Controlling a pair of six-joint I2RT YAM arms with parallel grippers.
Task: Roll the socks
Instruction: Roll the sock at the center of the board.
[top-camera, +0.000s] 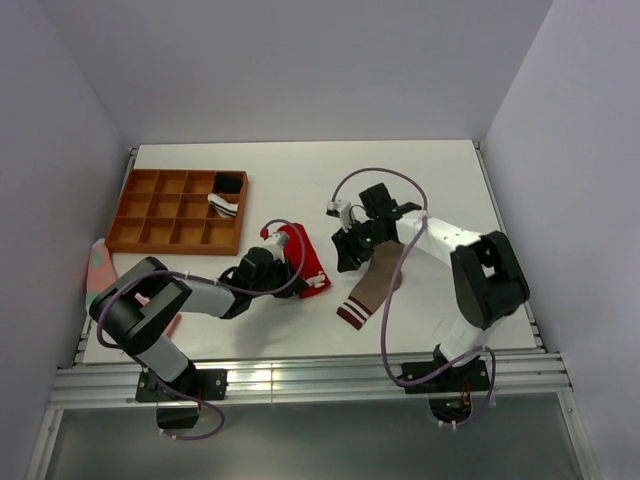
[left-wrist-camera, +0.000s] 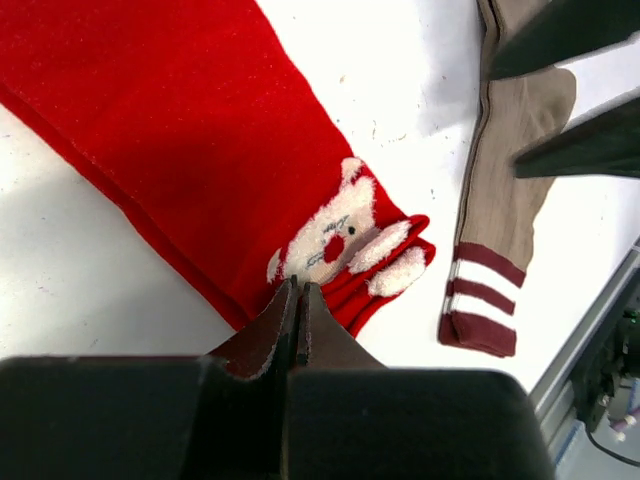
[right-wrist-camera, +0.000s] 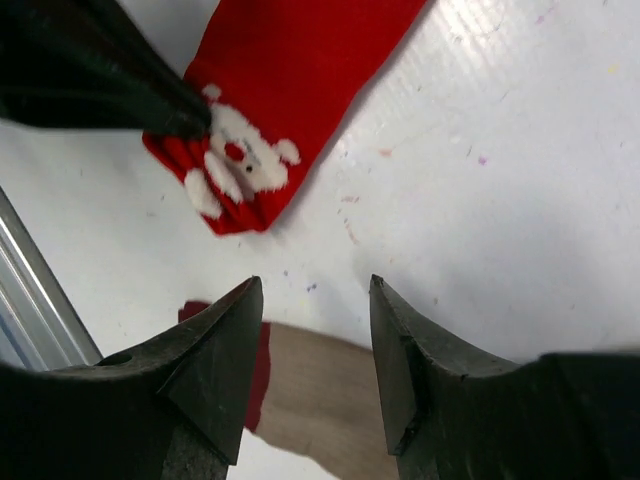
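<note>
Top external view first: both socks lie on the white table (top-camera: 300, 180), near the front and between the two arms. The red sock (top-camera: 310, 262) is on the left and the tan sock (top-camera: 378, 283) is just beside it on the right, with its striped cuff (top-camera: 353, 313) pointing at the near edge. The left gripper (top-camera: 285, 268) is right at the red one and the right gripper (top-camera: 350, 250) hangs over the top end of the tan one. A wooden tray (top-camera: 175, 247) sits back left with a couple of dark and white bits in two compartments.

Left wrist view: the left claw's fingers are pressed together, with the tips at the cuff edge of the red sock, right below the white cartoon patch (left-wrist-camera: 340, 235). Honestly I can't tell if any fabric is pinched in there or if they're just touching it. The red sock lies flat, and so does the tan one off to the right, with a strip of bare table between them.

Right wrist view: this claw's fingers are clearly apart with nothing between them, over the tan sock. The red sock is further out, with the other arm's dark finger on its cuff.
</note>
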